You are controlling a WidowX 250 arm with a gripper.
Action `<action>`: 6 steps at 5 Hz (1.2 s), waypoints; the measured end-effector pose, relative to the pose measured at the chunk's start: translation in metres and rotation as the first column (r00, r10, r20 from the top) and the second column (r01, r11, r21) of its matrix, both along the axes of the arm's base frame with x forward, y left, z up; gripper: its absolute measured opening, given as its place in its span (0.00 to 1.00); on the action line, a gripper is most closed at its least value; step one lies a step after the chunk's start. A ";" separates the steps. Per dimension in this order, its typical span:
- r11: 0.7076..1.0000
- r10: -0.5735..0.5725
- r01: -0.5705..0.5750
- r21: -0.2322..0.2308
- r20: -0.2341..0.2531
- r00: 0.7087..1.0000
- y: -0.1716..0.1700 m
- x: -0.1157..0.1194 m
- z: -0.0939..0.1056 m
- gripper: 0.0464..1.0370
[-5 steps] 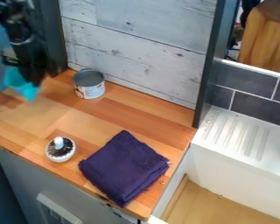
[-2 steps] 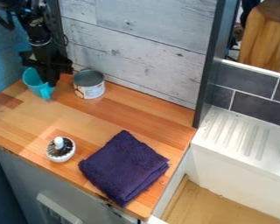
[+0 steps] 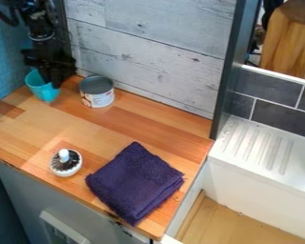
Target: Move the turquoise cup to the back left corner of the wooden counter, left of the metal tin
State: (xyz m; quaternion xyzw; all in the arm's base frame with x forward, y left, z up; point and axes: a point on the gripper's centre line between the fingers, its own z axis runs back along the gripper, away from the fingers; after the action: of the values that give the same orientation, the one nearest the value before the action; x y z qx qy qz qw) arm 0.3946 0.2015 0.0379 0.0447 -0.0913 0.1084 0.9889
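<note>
Hanging low at ten o'clock, gripper at the cup

Noting positions on a clock face laid over the scene, twelve at the top edge. Black arm [image 3: 40, 28] comes in from the top edge, between ten and eleven. Its gripper [image 3: 55, 86] points down, tip against or just in front of the teal cup [image 3: 35, 86]; cannot tell which. Also cannot tell whether the gripper is open or closed on the cup.

Cup: ten o'clock, at the far left of the wood counter [image 3: 72, 126], beside the blue wall [image 3: 8, 57]. Dark gripper hides part of its right side.

Can [image 3: 99, 100]: also ten o'clock, closer in to centre, just right of the gripper. Upright, grey inside, pale label, near the foot of the plank wall [image 3: 148, 52].

Pot [image 3: 65, 164]: eight o'clock, small, white, dark top with a white knob. Stands near the counter's front edge.

Cloth [image 3: 135, 183]: dark purple, folded into a thick pad, lying flat toward six o'clock. Apart from the pot, to its right.

Dark post [image 3: 226, 81]: between one and two, by the counter's right side. Beyond it, dark tiles [image 3: 279, 112] between two and three, then a white ridged ledge [image 3: 244, 167] between three and four.
</note>
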 end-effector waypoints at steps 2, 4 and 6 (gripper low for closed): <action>1.000 0.000 0.000 -0.017 0.003 1.000 0.012 -0.006 0.004 0.83; 0.999 -0.052 0.051 0.017 0.053 0.997 -0.004 -0.025 0.030 0.97; 0.962 -0.244 0.237 0.133 0.036 0.969 -0.084 -0.057 0.048 0.96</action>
State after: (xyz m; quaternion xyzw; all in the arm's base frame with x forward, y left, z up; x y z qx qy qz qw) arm 0.3380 0.1177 0.0856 0.0935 -0.1285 -0.0175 0.9871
